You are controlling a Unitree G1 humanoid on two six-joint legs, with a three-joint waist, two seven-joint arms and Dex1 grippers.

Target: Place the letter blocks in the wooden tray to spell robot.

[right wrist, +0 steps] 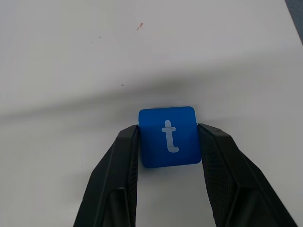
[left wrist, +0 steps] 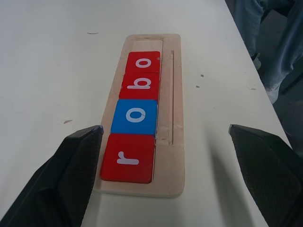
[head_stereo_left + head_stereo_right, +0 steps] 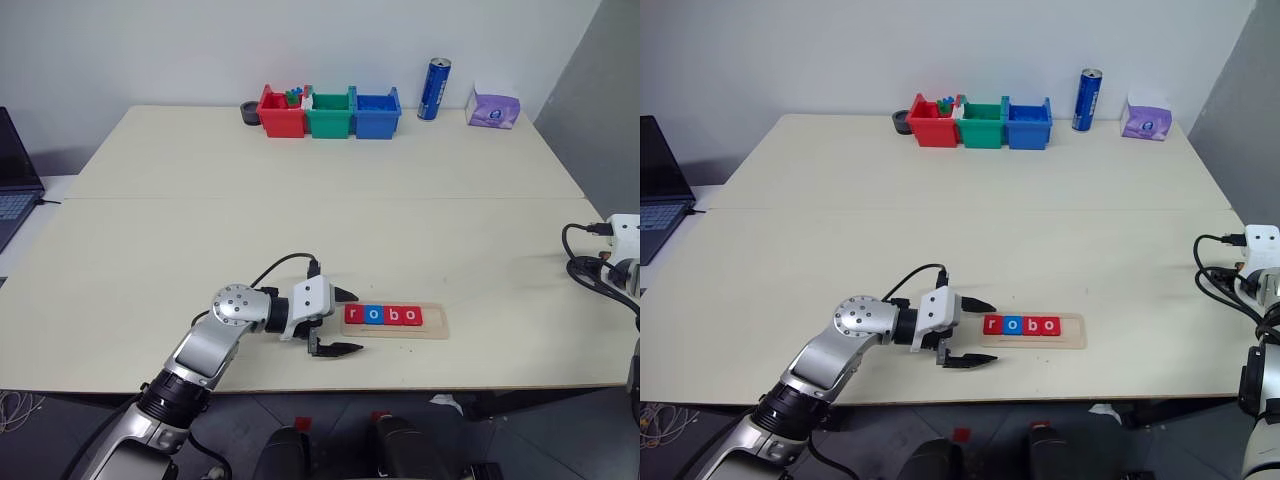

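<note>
Left arm reaches in from the lower left, forearm angled up across the table, wrist bent so the left gripper (image 3: 343, 322) points right and slightly down. Its 2 black fingers (image 2: 71, 170) spread wide, nothing between them, tips low over the surface. Right arm at the far right edge, wrist and cables visible. Right gripper (image 1: 168, 135) points down and forward, 2 fingers pressed against both sides of a t block (image 1: 169, 136).
</note>
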